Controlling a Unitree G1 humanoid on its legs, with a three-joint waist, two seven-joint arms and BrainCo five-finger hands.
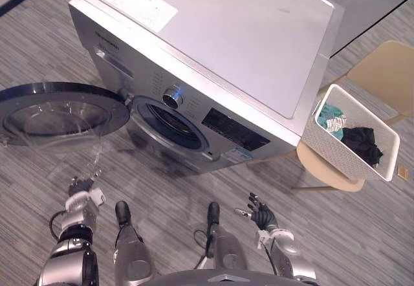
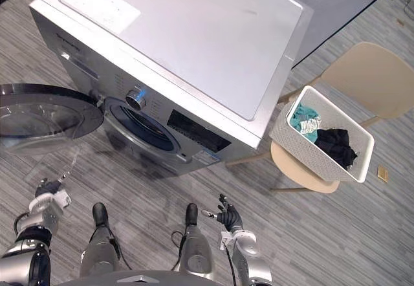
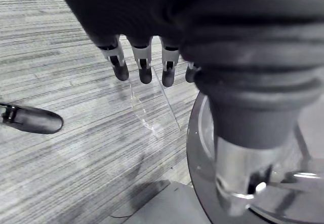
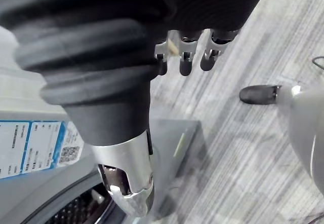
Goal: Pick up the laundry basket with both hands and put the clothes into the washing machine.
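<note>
A white perforated laundry basket (image 1: pixel 349 149) stands on a beige chair seat (image 1: pixel 321 167) to the right of the washing machine. It holds teal and white cloth (image 1: pixel 332 119) and a black garment (image 1: pixel 363 143). The silver washing machine (image 1: pixel 213 53) has its round door (image 1: pixel 58 112) swung open to the left, showing the dark drum opening (image 1: pixel 169 123). My left hand (image 1: pixel 80 187) hangs low at the left under the open door, fingers relaxed and holding nothing. My right hand (image 1: pixel 261 213) hangs low in front of the machine, fingers relaxed and holding nothing, well short of the basket.
The beige chair's backrest (image 1: pixel 383 74) rises behind the basket at the far right. Grey striped carpet (image 1: pixel 362 234) lies between my right hand and the chair. The open door juts out over the floor at the left.
</note>
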